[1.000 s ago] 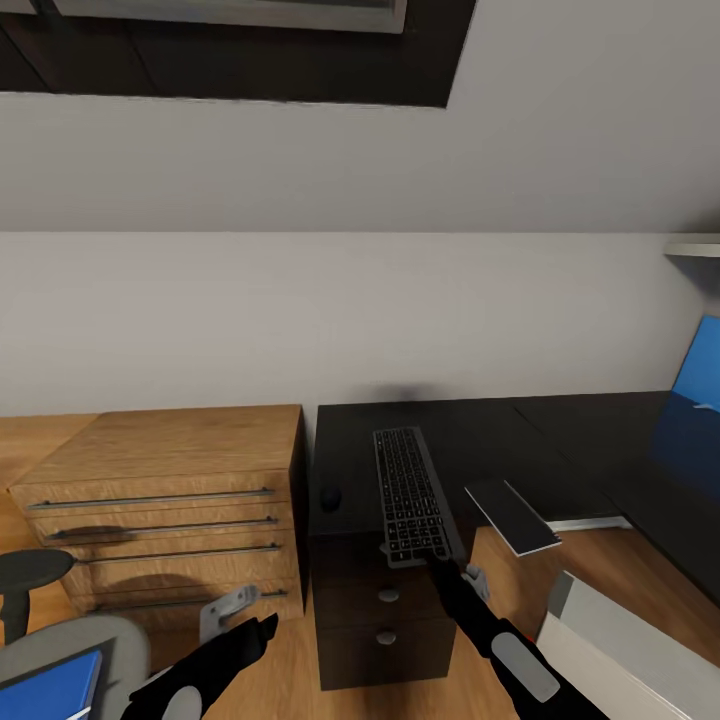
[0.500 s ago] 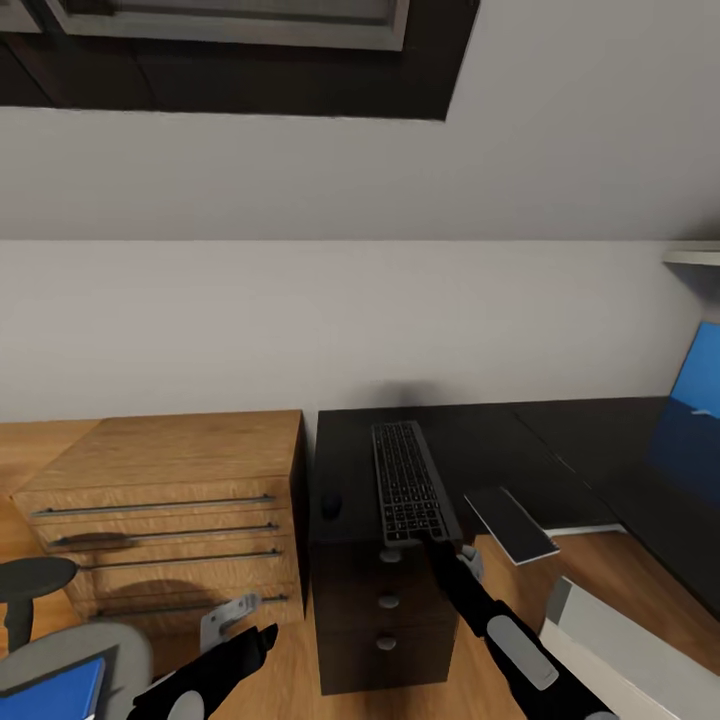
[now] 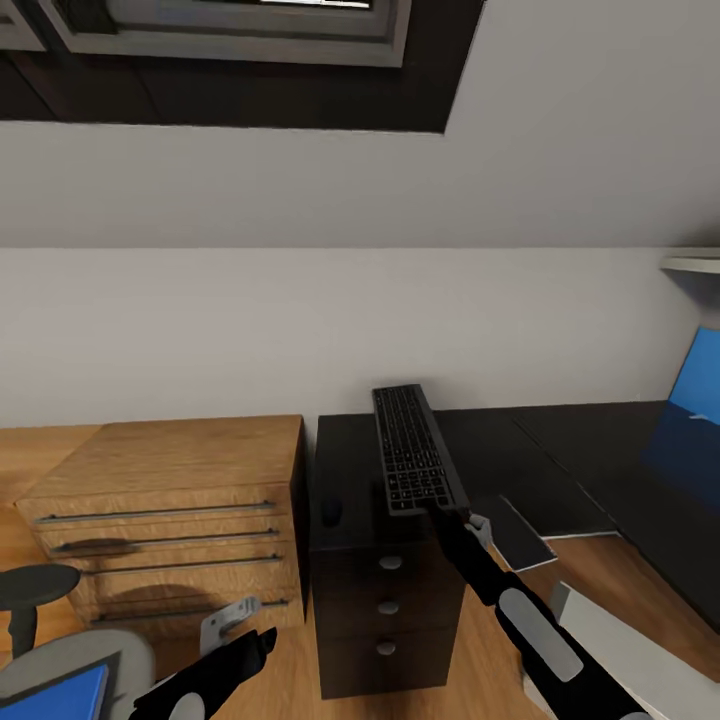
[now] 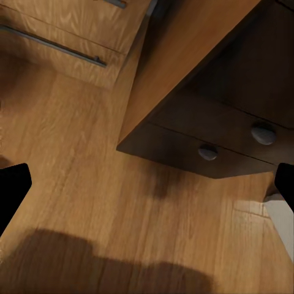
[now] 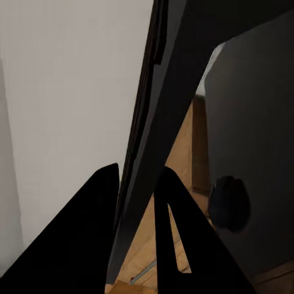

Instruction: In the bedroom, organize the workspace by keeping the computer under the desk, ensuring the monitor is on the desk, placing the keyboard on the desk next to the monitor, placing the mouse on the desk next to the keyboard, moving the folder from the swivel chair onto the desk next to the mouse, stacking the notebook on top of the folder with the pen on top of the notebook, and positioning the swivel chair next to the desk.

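Note:
My right gripper (image 3: 441, 513) is shut on the near end of the dark keyboard (image 3: 414, 450). It holds the keyboard up off the black desk (image 3: 560, 432), with the far end tilted higher. In the right wrist view the black fingers (image 5: 104, 202) clamp the keyboard's thin edge (image 5: 160, 116). The small black mouse (image 3: 330, 512) (image 5: 229, 203) lies on the desk left of the keyboard. At the bottom left are the grey swivel chair (image 3: 75, 648) and the blue folder (image 3: 55, 696) on its seat. My left gripper (image 3: 245, 625) (image 4: 147, 190) hangs open and empty over the floor.
A light wooden drawer cabinet (image 3: 165, 500) stands left of the desk's dark drawers (image 3: 388, 610). A dark flat slab (image 3: 520, 528) overhangs the desk's front edge. A blue panel (image 3: 700, 385) is at the right edge, and a pale grey box (image 3: 610, 640) sits on the floor below.
The right gripper has lifted the keyboard off the desk and raised its far end. The head view has tilted slightly upward. The left arm has barely moved.

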